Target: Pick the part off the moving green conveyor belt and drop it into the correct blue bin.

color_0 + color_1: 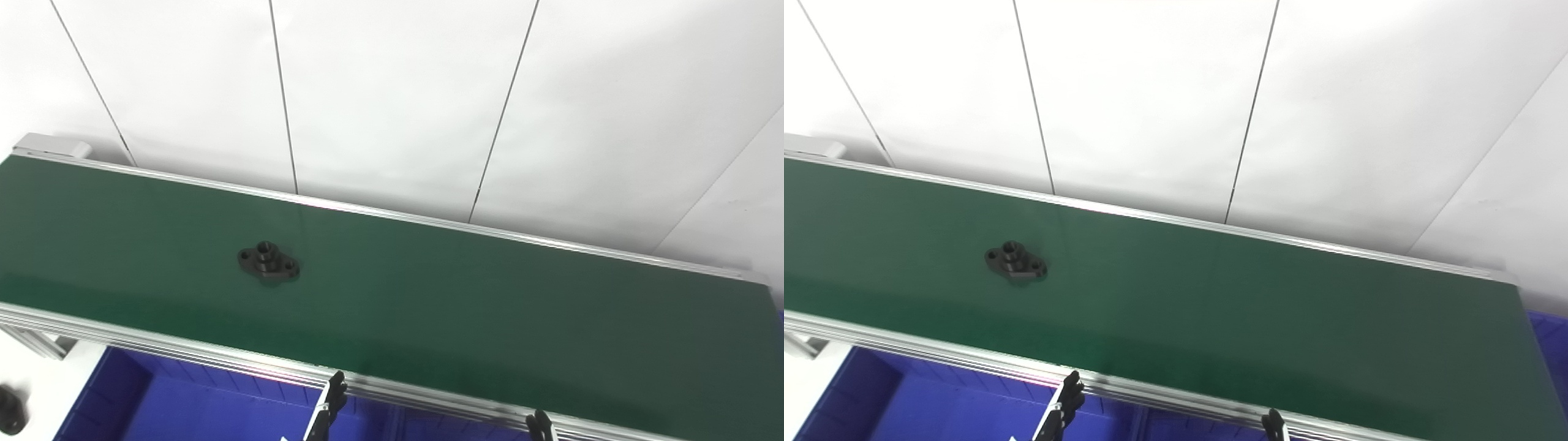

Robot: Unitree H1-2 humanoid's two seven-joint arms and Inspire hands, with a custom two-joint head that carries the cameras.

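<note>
**Left-eye view: black part alone on the green belt, hands barely in frame**

Left eye view and right eye view both looked down on a white panelled wall (398, 92), crossed by thin dark seams, which filled the upper half of each picture. Below it ran the green conveyor belt (459, 306), slanting from upper left down to lower right and framed by a silver rail (184, 352) along its near edge and another along its far edge.

Under the near rail sat a blue bin (184, 404), only its inner floor and ribbed wall showing, and a second patch of blue appeared past the belt's right end (1549, 337). At the lower left corner lay a strip of white tabletop (37, 392), with a small dark object (9, 410) on it, too blurred to name.

The part (268, 261), a black flange with a raised round hub in the middle and a hole in each ear, lay flat on the belt, left of centre and roughly midway between the two rails. Nothing touched it.

Smallest of all were the hands. The left hand (334, 395) showed only as dark fingertips rising over the near rail, and the right hand (539, 425) as a still smaller dark tip at the bottom edge. Both were well apart from the part, and whether either was spread or curled could not be told.
</note>
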